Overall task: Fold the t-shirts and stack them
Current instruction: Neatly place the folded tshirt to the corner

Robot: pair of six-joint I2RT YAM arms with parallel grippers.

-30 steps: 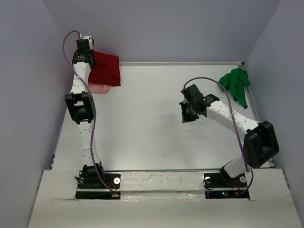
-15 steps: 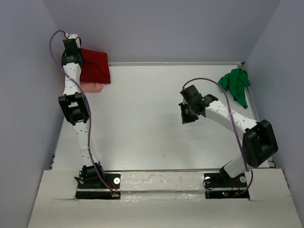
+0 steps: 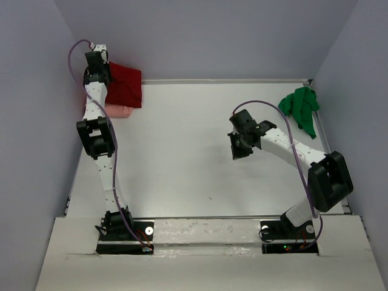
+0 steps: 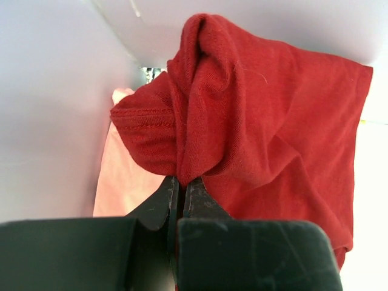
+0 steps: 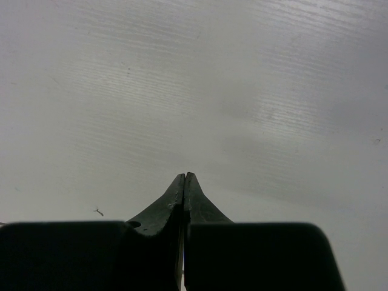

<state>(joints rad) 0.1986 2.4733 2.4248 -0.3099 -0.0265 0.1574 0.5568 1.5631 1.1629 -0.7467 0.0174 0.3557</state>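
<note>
pink t-shirt partly beneath red t-shirt

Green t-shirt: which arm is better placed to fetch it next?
Likely right. The right gripper is shut on nothing, nearer the green t-shirt; the left gripper is clamped on the dark red t-shirt at the far left corner.

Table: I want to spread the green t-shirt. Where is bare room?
Bare: the broad middle between red t-shirt and green t-shirt, under the right end effector. Crowded: far-left corner, left end effector gripping red over pink t-shirt.
</note>
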